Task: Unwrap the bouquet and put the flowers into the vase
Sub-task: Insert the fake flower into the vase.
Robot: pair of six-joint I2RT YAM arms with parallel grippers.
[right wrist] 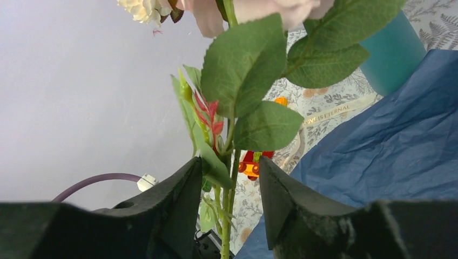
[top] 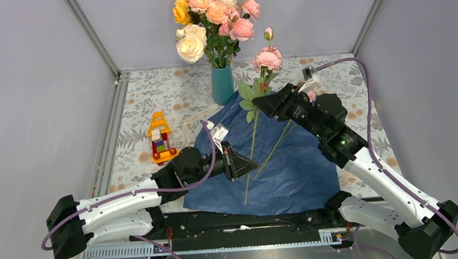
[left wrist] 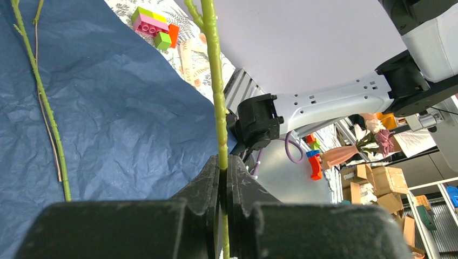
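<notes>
- The flowers (top: 267, 59) are lifted above the desk (top: 151, 98), just to the right of the vase: one open pink rose and one bud above it, with green leaves below.
- I count two long thin stems; they go down from the flowers over the paper.
- One stem (left wrist: 219, 108) is pinched between the closed fingers of the left hand (left wrist: 222, 164), near its lower end.
- The second stem (left wrist: 44, 105) lies on the paper, apart from this hand.
- The right hand (right wrist: 229, 175) is higher on the stems; its two fingers stand apart, with stems and leaves between them and a gap on each side.
- One sheet of blue paper (top: 293, 174) lies spread out, dark side up.
- One teal vase (top: 222, 86) stands at the far edge of the paper and holds a big bunch of roses (top: 209, 12).
- One toy house (top: 160, 136) of coloured bricks and one cream ribbon (top: 197, 121) lie left of the paper.
</notes>
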